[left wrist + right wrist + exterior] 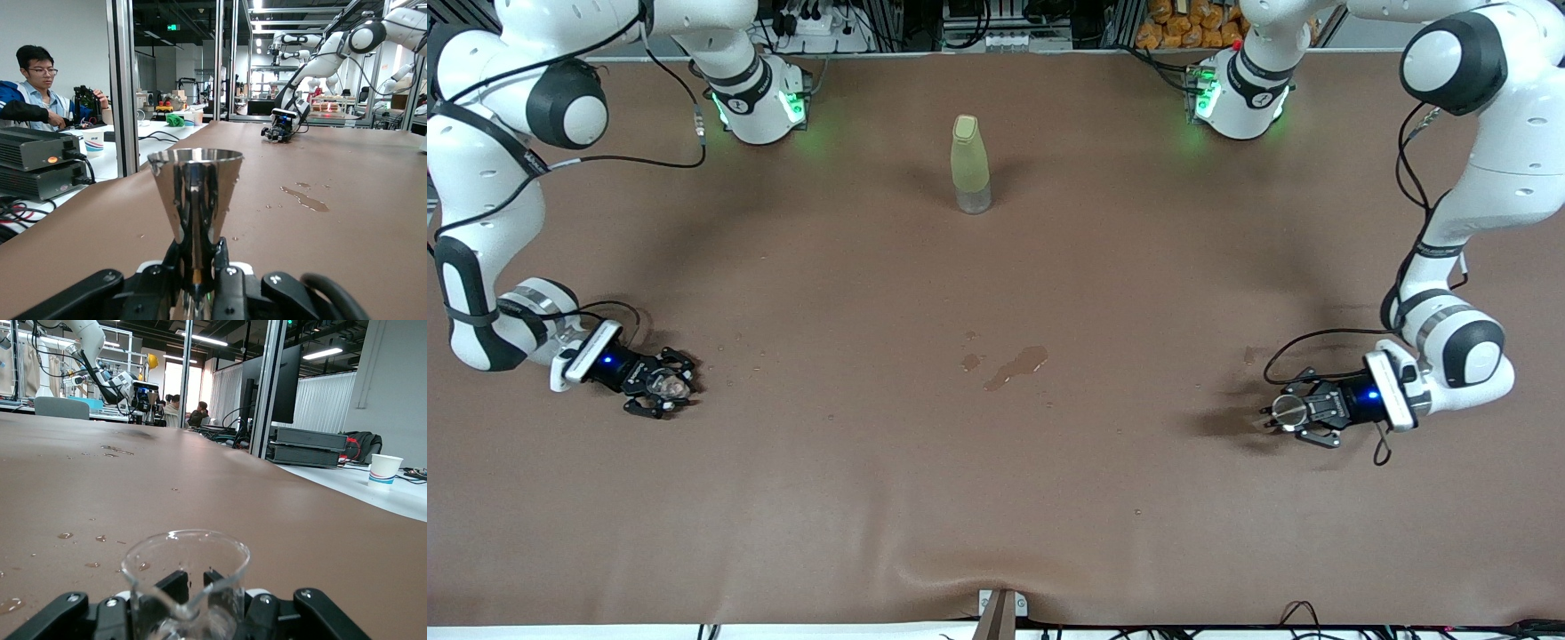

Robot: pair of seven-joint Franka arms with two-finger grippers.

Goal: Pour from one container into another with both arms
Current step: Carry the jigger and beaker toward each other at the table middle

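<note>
So that pouring can start, a steel cup [1288, 410] is pinched by the left tool [1303, 414] and a glass [667, 385] by the right tool [660, 384], over the tabletop [996, 480] ends.

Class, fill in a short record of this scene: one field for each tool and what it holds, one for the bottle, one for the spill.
Left tool: raised at the left arm's end of the table, shut on a metal jigger
Right tool: low at the right arm's end, shut on a clear glass beaker
Bottle: yellow-green, capped, upright between the arm bases
Spill: puddle mid-table, nearer the front camera than the bottle
</note>
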